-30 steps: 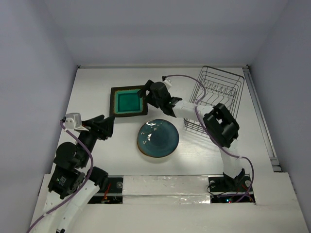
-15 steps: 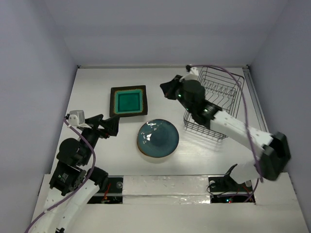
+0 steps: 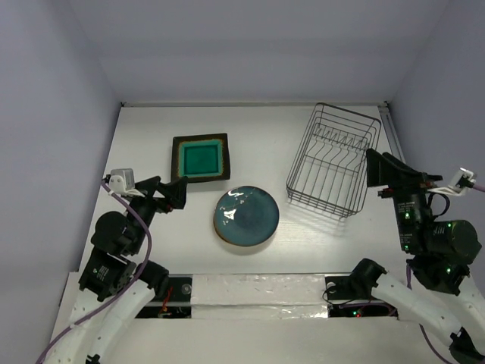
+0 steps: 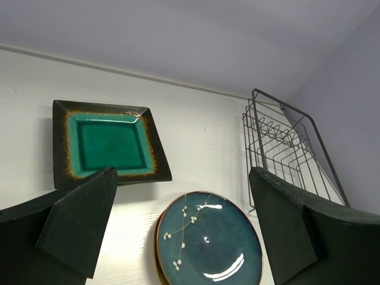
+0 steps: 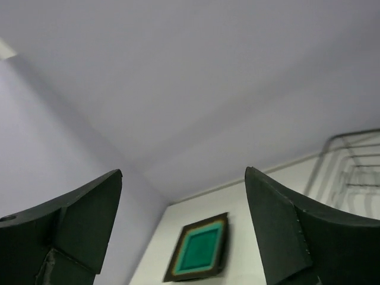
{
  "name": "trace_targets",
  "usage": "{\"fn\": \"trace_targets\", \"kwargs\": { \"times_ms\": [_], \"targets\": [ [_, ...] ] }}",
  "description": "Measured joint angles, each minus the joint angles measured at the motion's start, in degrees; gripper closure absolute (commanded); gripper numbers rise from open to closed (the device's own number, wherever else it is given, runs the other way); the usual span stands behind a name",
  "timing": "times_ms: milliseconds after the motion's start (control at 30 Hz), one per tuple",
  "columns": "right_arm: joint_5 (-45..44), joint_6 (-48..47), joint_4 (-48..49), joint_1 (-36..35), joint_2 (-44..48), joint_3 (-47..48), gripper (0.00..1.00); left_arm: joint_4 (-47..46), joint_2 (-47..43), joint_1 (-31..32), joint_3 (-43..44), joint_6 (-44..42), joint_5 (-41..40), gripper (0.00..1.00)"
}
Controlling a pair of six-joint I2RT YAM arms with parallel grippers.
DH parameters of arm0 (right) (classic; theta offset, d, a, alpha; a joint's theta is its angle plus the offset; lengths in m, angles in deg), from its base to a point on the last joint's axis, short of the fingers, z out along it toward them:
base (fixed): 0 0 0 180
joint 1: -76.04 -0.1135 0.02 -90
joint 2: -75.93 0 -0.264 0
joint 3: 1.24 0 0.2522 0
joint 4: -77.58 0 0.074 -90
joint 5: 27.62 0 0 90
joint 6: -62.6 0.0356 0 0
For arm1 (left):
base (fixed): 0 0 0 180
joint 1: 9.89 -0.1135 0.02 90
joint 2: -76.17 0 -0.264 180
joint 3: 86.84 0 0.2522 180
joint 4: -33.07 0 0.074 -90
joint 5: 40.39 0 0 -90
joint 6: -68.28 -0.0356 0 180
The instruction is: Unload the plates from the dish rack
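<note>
Lavender walls [image 3: 250,45] close round a white bench [image 3: 151,129] seen from above. The thin dark wire dish rack [image 3: 334,161] stands at the upper right of the top view. No plate shows between its upright prongs [image 3: 342,142] there or in the left wrist view, so it looks emptied. Its long axis runs steeply from upper right to lower left of the frame, with the prong row crossing it.

Two plates lie flat on the bench, well apart from the rack. A square teal plate with a dark rim [image 3: 200,158] lies at upper centre-left. A round glossy teal plate [image 3: 246,215] with a faint white branch motif lies below and right of it, not touching it. A brownish edge shows at the round plate's left side in the left wrist view; whether another plate lies under it I cannot tell.

The right end effector [image 3: 377,168] hangs just beside the rack's right side, fingers spread wide and holding nothing. The rack lies to its left in the frame, so the right arm is much the nearer. The left end effector [image 3: 176,194] sits left of the round plate and below the square one, likewise spread and empty, with both plates between it and the rack. Judged from this, nothing remains to lift out; any further reach into the rack would fall to the right arm.
</note>
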Motion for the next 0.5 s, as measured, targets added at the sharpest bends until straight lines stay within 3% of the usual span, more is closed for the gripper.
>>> {"fn": "trace_targets", "kwargs": {
  "times_ms": [200,500],
  "targets": [
    [-8.9,0.0,-6.5,0.0,5.2,-5.5,0.13,-0.6,2.2,0.0,2.4,-0.2,-1.5,0.07],
    [-10.9,-0.1,-9.4,0.0,7.8,-8.0,0.13,-3.0,3.7,0.0,3.4,1.2,-2.4,0.06]
  ]
}}
